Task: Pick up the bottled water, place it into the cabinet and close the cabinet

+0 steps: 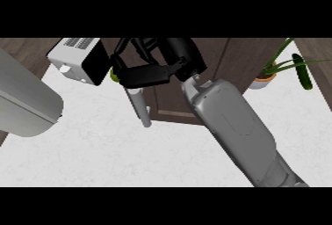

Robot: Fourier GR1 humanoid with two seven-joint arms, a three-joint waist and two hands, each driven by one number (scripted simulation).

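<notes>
Head view: the robot's black right hand (148, 74), on its grey forearm, sits against the dark brown wooden cabinet door (170, 102), just above the door's silver bar handle (139, 107). Whether the hand is spread or curled cannot be told. The bottled water cannot be made out; only a yellow-green sliver (114, 75) shows beside the hand.

Counter (97, 154): white stone, faintly veined, matt.
Cabinet door (220, 61): dark brown wood grain, matt.
Door handle (139, 107): smooth silvery metal.
Right forearm (233, 127): smooth grey shell, soft sheen.
Right hand (146, 74): black, matt.
</notes>
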